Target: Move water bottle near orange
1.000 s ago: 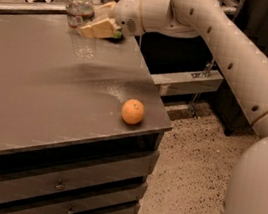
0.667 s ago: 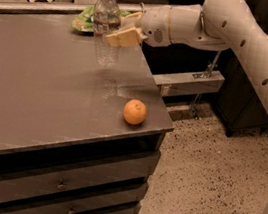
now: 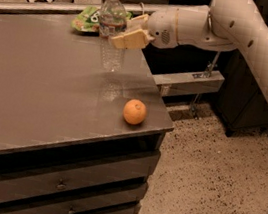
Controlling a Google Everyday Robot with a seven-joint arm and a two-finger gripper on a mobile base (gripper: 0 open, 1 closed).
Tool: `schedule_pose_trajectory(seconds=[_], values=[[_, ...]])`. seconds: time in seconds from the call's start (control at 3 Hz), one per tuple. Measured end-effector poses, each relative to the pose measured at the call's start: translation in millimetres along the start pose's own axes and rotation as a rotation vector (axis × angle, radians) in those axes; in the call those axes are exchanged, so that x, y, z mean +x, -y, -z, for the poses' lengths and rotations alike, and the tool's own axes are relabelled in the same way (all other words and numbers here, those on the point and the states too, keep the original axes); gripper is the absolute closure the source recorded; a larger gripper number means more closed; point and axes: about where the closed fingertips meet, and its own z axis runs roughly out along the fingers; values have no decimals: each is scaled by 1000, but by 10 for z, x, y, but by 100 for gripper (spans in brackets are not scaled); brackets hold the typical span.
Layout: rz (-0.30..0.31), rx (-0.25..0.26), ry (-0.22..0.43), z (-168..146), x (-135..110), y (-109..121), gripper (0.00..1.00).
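The water bottle (image 3: 112, 31) is clear with a white cap and a label band. It is upright, held above the grey table (image 3: 35, 93) near its back right part. My gripper (image 3: 128, 31) reaches in from the right and is shut on the bottle's middle. The orange (image 3: 134, 111) lies on the table near the front right corner, below and to the right of the bottle, apart from it.
A green snack bag (image 3: 88, 19) lies at the table's back edge behind the bottle. The table has drawers (image 3: 61, 184) on its front. A metal rail (image 3: 189, 80) and dark furniture stand to the right over speckled floor.
The bottle and my gripper have shifted to the right, toward the table's right edge, closer to the orange's side. The orange has not moved on the table.
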Motion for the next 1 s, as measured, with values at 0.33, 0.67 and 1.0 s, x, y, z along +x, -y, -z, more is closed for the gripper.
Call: schedule_pose_trajectory(seconds=[0.33,0.67,1.0], values=[[-40,-9,-16,293,76,-92,100],[-65,-19,-10,522,131,-278,100],[-83,-33,6,649,236,-463,100]])
